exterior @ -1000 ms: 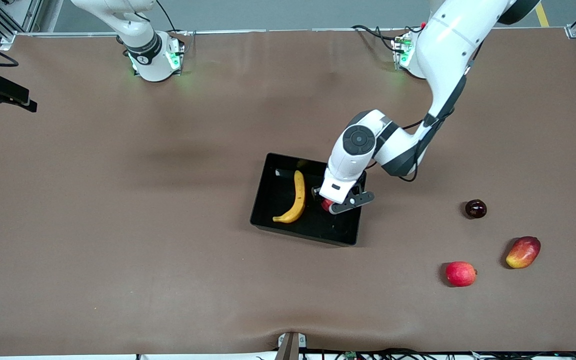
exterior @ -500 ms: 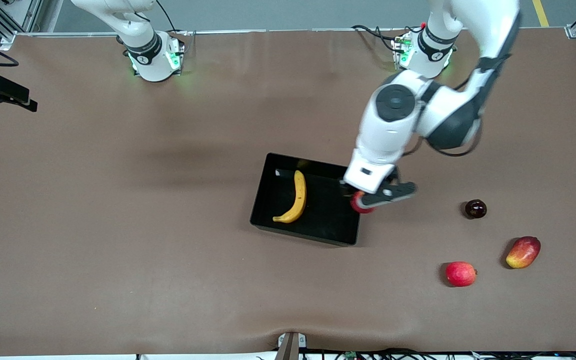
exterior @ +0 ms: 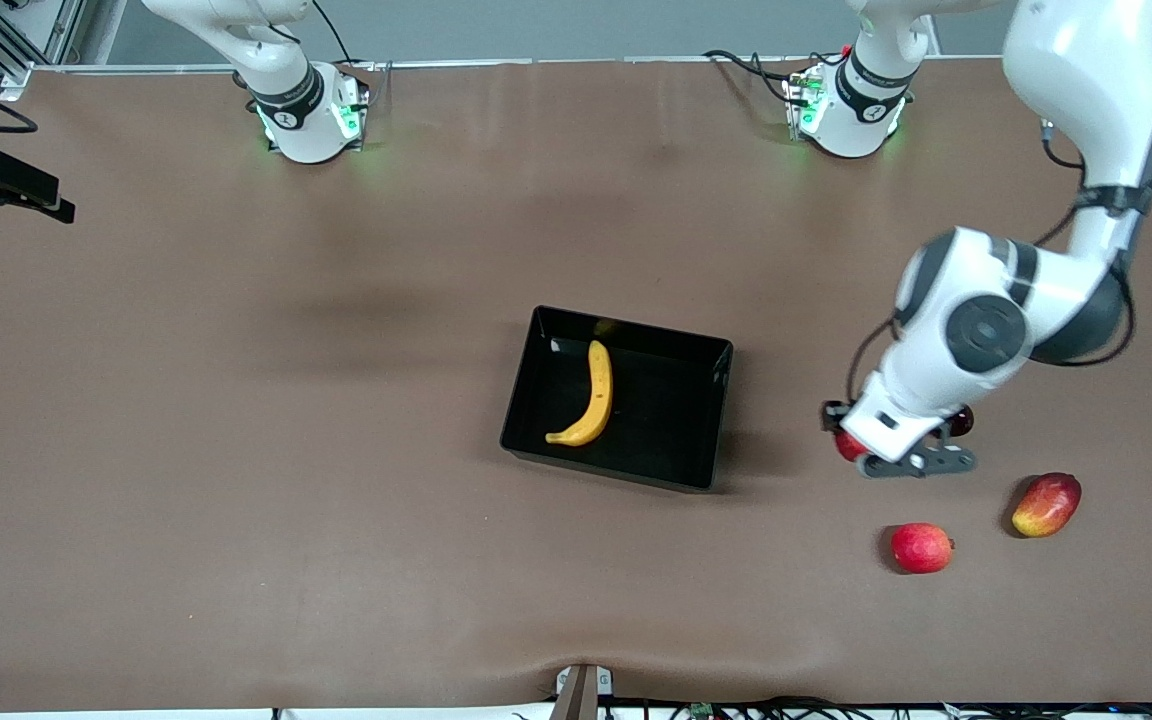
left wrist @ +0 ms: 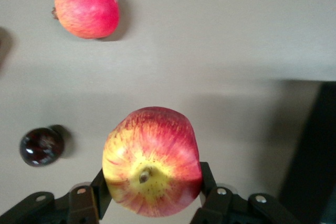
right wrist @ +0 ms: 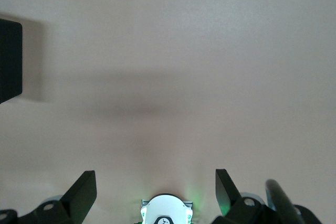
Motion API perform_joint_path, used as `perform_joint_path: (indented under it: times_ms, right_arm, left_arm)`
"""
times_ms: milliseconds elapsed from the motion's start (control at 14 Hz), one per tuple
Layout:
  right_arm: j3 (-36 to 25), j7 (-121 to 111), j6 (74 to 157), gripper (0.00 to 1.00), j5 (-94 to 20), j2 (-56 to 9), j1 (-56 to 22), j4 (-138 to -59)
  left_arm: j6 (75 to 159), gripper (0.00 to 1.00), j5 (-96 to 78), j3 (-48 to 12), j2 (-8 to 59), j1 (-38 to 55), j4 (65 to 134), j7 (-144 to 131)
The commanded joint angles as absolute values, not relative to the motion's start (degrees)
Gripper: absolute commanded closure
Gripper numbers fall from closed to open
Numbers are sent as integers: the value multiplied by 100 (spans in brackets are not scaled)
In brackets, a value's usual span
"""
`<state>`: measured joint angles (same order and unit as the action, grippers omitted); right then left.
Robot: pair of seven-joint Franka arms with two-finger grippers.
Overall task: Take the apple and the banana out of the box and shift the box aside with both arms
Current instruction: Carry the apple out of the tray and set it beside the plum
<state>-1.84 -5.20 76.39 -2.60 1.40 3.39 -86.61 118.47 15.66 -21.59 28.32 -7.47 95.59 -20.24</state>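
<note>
The black box [exterior: 722, 362] stands mid-table with the yellow banana [exterior: 592, 394] lying in it. My left gripper [exterior: 864, 452] is shut on the red apple with yellowish streaks [exterior: 847, 446]. It holds the apple in the air over bare table, between the box and the loose fruits at the left arm's end. In the left wrist view the apple [left wrist: 152, 161] sits between the two fingers of the left gripper [left wrist: 153, 186], and the box edge [left wrist: 316, 156] shows at the side. My right gripper [right wrist: 155, 192] is open and empty, high over its own base; the arm waits.
A dark round fruit [exterior: 963, 419] [left wrist: 41, 146] lies partly hidden under the left hand. A red round fruit [exterior: 921, 547] [left wrist: 86, 8] and a red-yellow oval fruit [exterior: 1046, 504] lie nearer the front camera. A corner of the box [right wrist: 9, 59] shows in the right wrist view.
My left gripper lifted the apple out of the box and carried it toward the left arm's end, to above the table by the dark fruit. The banana and box stayed put.
</note>
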Motion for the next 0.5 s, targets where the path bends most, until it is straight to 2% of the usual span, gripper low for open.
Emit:
perform_joint_path:
  times_ms: [0,429]
  right_arm:
    - [-141,-492,7646,0,-237,299,387,-8789]
    - [-141,-492,7638,0,-237,299,387,-8789]
  left_arm:
    - [11988,100,1661,-2232,3127,-1142,9571,-1461]
    - [12805,100,1837,-2215,3893,-1758,9580,-738]
